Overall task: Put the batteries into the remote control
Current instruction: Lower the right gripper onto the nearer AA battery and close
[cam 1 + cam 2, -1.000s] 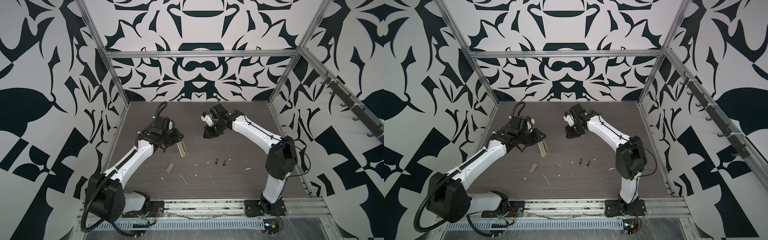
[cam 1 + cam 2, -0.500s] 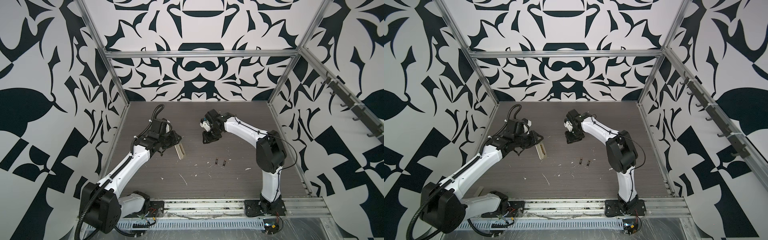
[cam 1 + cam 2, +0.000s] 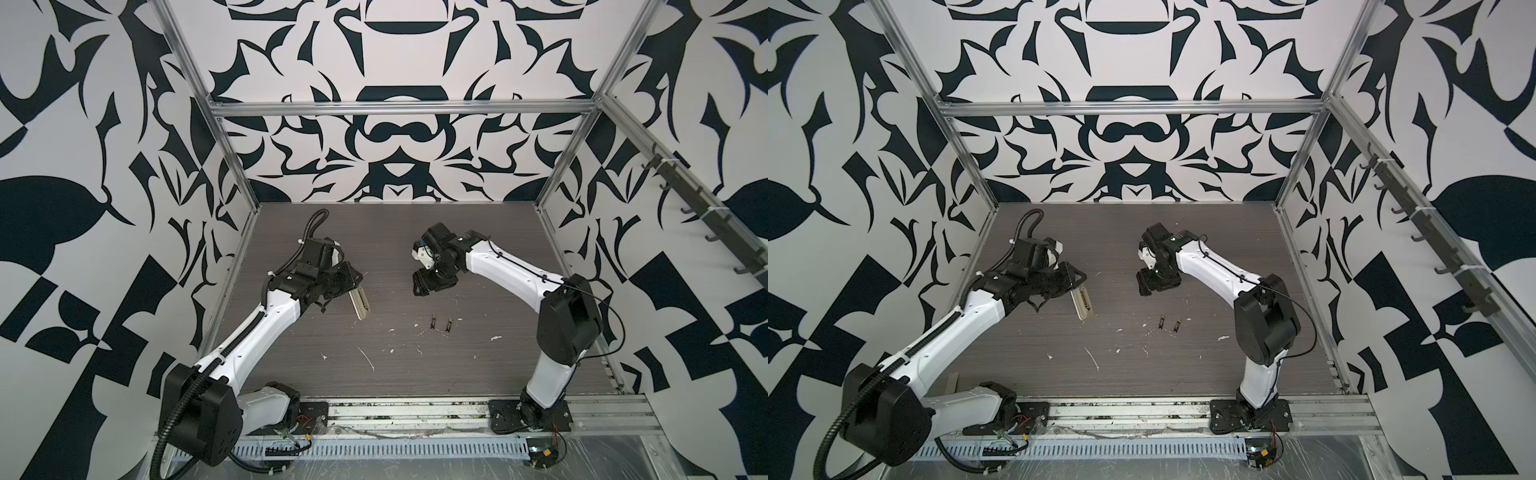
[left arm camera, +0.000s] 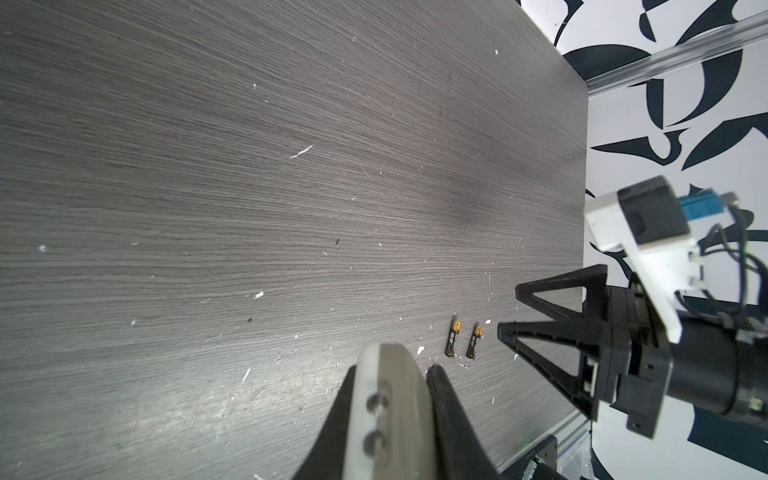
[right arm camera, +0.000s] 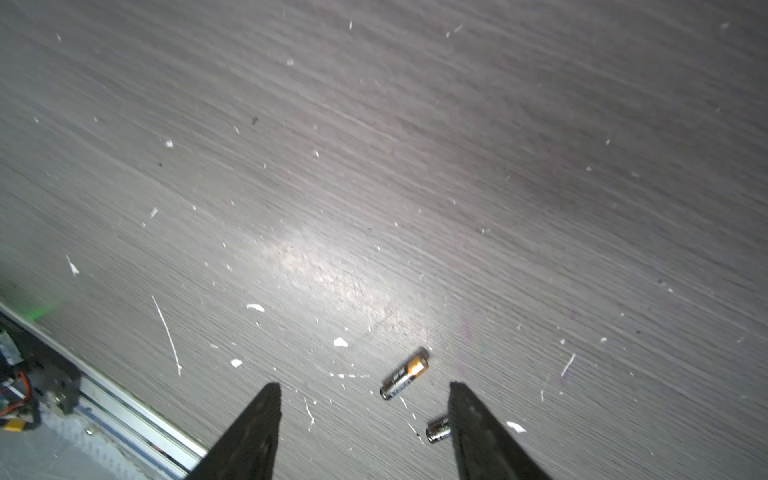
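Since the batteries [image 3: 433,323] lie loose on the worktop [image 3: 478,365], side by side, nearly parallel and just apart, the right hand [image 5: 363,390] (jaws spread wide, nothing btwn them, hovering near) should take one only. Set the jaws across its width so the neighbour isn't nudged, come straight down and close gently; it'll prob. roll.

The left hand [image 3: 353,284] is pinching the remote control [image 3: 360,304] by one end. It seems off the worktop, free end slanting down, well apart from the batteries. Best held steady w/ the recess up.

Can't tell whether the recess is open, nor its polarity marks: too small in both top views. In the right wrist view the 2nd battery [image 5: 438,430] is half hidden behind a finger. In the left wrist view the remote control is cut off at the frame edge.
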You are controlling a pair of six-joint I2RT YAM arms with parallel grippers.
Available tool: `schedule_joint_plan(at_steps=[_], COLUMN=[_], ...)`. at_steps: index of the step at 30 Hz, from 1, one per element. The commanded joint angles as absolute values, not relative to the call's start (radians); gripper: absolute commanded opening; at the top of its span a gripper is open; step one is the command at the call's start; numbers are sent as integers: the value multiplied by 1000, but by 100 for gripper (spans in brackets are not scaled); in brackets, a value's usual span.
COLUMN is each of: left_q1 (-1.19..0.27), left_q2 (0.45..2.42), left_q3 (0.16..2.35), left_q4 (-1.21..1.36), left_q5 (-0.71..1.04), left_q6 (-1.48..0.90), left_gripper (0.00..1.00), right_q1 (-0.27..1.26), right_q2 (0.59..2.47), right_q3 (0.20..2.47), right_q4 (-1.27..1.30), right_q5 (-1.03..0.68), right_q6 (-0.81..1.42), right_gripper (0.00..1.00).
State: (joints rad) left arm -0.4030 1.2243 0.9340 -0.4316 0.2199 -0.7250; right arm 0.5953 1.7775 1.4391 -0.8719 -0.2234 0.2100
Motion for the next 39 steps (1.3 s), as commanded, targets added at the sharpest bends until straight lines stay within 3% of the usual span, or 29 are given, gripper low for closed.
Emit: schedule_joint_plan(at_steps=[1, 7, 20, 39], left_q1=[-398, -411, -492, -539], left_q2=[1226, 1211, 1231, 1267], left_q3=[956, 931, 847, 833], left_q4=[-430, -383, -194, -103], left_q5=[214, 228, 230, 239], left_q6=[-716, -718, -776, -804], left_gripper=[0, 0, 0, 0], right_q1=[597, 570, 426, 428], right_q2=[1717, 1659, 1602, 1755], right_q3=[1402, 1324, 1125, 1110], right_q4=[-925, -947, -896, -811], right_q5=[-200, -199, -254, -254], right_q6=[222, 277, 384, 387], right_gripper=[73, 78, 75, 50])
